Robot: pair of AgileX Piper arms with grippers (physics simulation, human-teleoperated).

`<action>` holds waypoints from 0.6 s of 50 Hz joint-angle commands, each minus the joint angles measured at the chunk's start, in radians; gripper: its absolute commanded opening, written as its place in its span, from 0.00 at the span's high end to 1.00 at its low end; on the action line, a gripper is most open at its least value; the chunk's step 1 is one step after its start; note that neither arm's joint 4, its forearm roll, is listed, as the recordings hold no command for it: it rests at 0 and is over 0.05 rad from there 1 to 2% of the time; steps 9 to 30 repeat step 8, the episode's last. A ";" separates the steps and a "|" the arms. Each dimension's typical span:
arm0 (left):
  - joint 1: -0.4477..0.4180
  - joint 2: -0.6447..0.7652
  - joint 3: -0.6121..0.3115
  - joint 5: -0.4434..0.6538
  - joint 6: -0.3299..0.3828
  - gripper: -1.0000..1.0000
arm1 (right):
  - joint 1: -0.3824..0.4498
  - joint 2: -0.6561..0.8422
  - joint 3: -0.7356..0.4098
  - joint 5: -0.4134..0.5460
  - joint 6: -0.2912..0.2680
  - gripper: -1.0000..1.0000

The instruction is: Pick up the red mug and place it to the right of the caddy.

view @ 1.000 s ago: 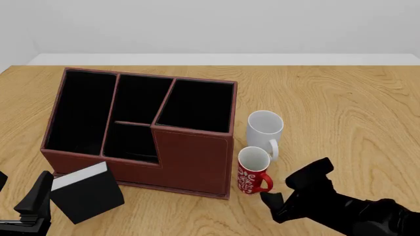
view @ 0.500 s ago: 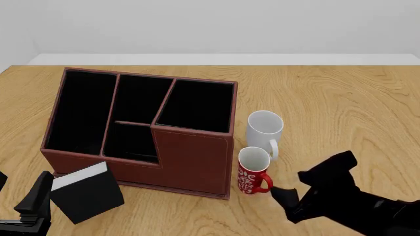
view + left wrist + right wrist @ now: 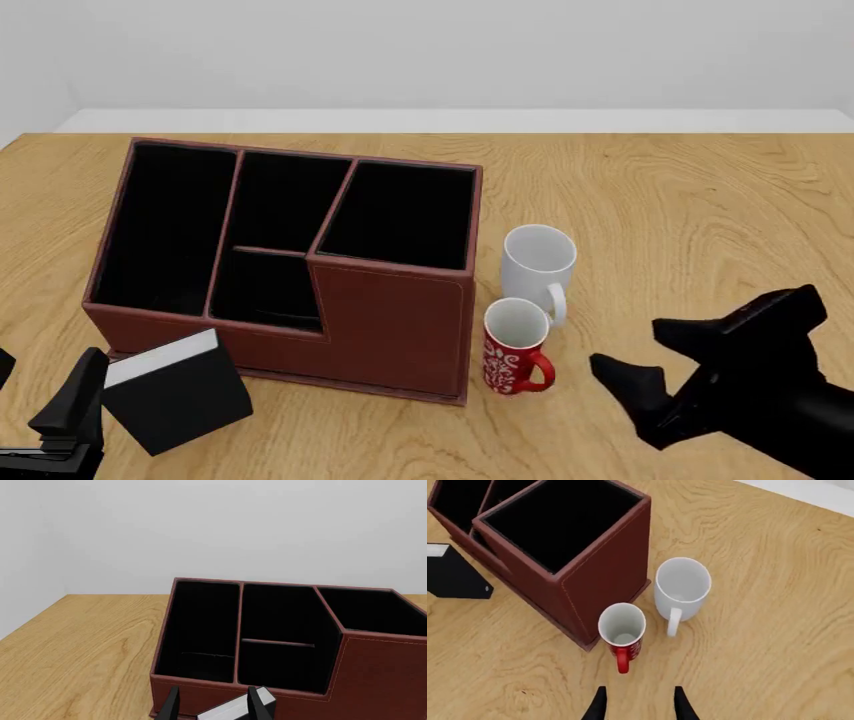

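While the red mug [image 3: 517, 347] stands upright beside the caddy [image 3: 287, 262], touching or nearly touching its right wall, the right gripper [image 3: 681, 352] has pulled back and away from it over the last second, its fingers spread and holding nothing. A second ago its fingertips were just beside the mug's handle; now bare table [image 3: 694, 210] lies between them. Seen from the right wrist, the mug [image 3: 622, 630] sits ahead of the open fingers, handle pointing back toward them, with the white mug [image 3: 681, 591] just beyond it. Since the mug already stands on the caddy's right side, this retreat looks like the finish of the placing step. Off to the far side, the left gripper [image 3: 213, 705] rests open, the black box [image 3: 176, 390] just ahead of its fingers.
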 commanded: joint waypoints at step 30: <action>0.000 0.000 0.000 0.000 0.000 0.00 | -0.026 -0.240 -0.040 0.114 -0.054 0.00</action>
